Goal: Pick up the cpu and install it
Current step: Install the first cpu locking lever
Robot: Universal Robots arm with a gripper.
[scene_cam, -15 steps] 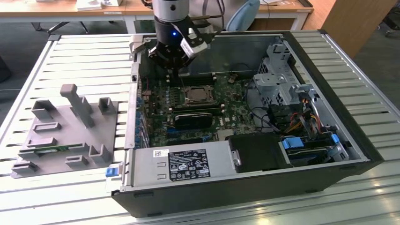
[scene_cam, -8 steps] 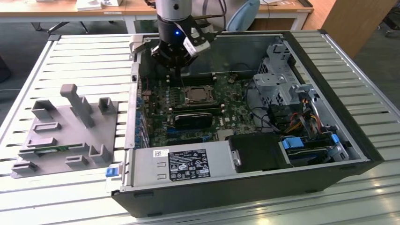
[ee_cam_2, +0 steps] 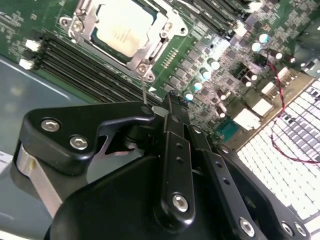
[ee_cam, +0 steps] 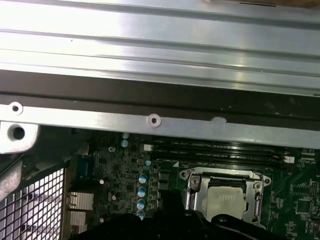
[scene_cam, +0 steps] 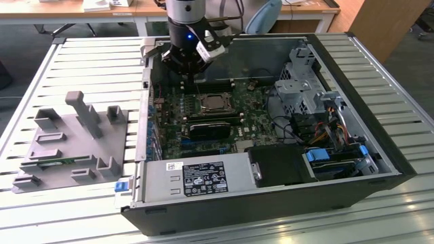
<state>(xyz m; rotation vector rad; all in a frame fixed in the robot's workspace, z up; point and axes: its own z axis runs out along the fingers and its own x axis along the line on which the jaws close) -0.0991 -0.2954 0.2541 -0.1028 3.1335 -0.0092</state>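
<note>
hanging over the far part of the open computer case [scene_cam: 379, 168], the gripper [scene_cam: 188, 71] is seen in the exterior view just above the motherboard [scene_cam: 203, 129], beside the case's back wall. the cpu [scene_cam: 215, 103] is found seated in its metal socket frame [scene_cam: 214, 104], just below and in front of the gripper, apart from the fingers. in the second wrist view the cpu [ee_cam_2: 121, 29] is shown lying flat with its silver-grey top facing up, framed by the socket bracket [ee_cam_2: 150, 55], and the dark memory slots [ee_cam_2: 85, 70] are seen between it and the gripper's black body. whether the fingers are spread or pressed together cannot be told; nothing is seen held between them. in the first wrist view the cpu [ee_cam: 226, 201] is seen close under the gripper's dark edge, with a row of capacitors [ee_cam: 142, 192] beside the socket. a grey parts fixture [scene_cam: 71, 140] is seen on the slatted table [scene_cam: 81, 56], well apart from the gripper, outside the case. a power supply [scene_cam: 196, 178] is seen at the case's near end, well away from the gripper.
</note>
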